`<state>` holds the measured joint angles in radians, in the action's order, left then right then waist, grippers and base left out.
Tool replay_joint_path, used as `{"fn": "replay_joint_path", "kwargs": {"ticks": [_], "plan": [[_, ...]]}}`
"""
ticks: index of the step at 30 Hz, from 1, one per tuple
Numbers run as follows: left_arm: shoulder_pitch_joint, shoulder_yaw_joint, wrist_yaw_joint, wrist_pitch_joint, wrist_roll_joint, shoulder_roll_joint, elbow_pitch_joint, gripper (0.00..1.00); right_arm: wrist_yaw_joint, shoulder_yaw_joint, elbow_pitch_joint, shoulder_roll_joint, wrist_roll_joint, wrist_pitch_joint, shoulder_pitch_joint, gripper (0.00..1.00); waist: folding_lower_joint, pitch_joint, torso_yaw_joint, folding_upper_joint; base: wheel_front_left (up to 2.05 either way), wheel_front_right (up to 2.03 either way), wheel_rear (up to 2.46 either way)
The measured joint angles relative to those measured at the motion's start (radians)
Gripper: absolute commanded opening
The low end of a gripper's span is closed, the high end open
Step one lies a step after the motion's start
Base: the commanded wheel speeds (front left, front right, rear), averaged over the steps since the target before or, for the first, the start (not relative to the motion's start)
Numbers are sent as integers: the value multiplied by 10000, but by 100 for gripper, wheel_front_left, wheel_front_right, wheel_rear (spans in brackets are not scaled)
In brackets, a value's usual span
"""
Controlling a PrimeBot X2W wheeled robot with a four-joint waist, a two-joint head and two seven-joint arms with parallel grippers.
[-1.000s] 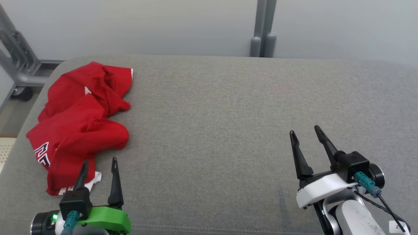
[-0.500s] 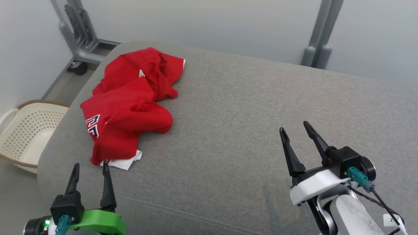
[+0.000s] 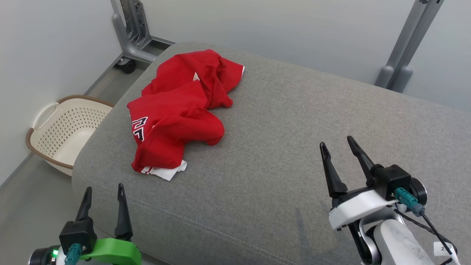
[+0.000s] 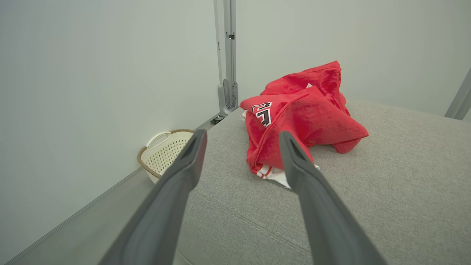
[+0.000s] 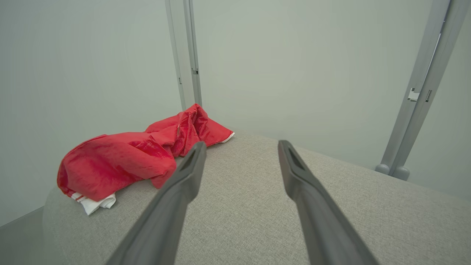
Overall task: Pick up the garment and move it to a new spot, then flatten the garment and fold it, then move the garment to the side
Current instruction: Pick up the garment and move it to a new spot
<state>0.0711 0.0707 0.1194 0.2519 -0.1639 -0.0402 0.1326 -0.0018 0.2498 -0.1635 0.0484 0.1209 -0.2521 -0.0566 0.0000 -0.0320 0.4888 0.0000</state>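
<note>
Since a sec ago our head cam has swung left, so the whole pic has shifted. The garment (image 3: 176, 110) hasn't budged: same crumple, same spot, but it now shows up-centre-left in our head view instead of hard at the left edge. A basket (image 3: 62, 132) on the floor has also come into the pic. Both tools sit approx where they did in that view. The garment is red w/ white trim, black-and-white lettering on one fold and a bit of white hem poking out at its near end. It lies in a heap on the left end of the grey fabric-covered worktop (image 3: 279, 147), close to the far-left corner. Our left tool (image 3: 104, 187), on its green mount, has its fingers spread w/ nothing between them. It hangs at the worktop's near-left corner, just short of the white hem, not touching. Our right tool (image 3: 336, 141), on its white mount, is likewise spread wide & empty, over the near-right part of the worktop, well apart from the garment. The basket is cream, perforated, brown-rimmed, just beside the worktop's left end. A grey wheeled frame (image 3: 132, 36) stands behind the far-left corner & a grey post (image 3: 408, 48) by the back wall at right.
</note>
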Motion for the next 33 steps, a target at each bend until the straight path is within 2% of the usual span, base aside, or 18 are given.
{"fn": "replay_joint_path", "kwargs": {"ticks": [10, 14, 21, 27, 33], "plan": [[35, 4, -2, 0, 0, -12, 113, 100, 0, 209, 48, -13, -82, 0, 22, 100, 0, 242, -262, 0, 0, 0, 0], [-698, 111, -58, 0, 33, -46, 389, 100, 4, 253, 104, -13, -169, 0, -49, 100, 0, 486, -423, 0, 0, 0, 0], [-2079, -13, -142, -169, 86, -286, 1488, 100, 73, 397, 107, 27, -341, 0, -422, 100, 0, 834, -795, 0, 0, 0, 0], [-3171, -54, -410, -861, -174, -345, 2640, 100, 132, 426, 105, 182, -499, -25, -602, 100, 0, 1209, -1289, 0, 0, 0, 0], [-4301, -314, -481, -1547, -380, -378, 3837, 100, 196, 382, 100, 337, -533, -25, -801, 100, 0, 1717, -1925, 0, 0, 0, 0]]}}
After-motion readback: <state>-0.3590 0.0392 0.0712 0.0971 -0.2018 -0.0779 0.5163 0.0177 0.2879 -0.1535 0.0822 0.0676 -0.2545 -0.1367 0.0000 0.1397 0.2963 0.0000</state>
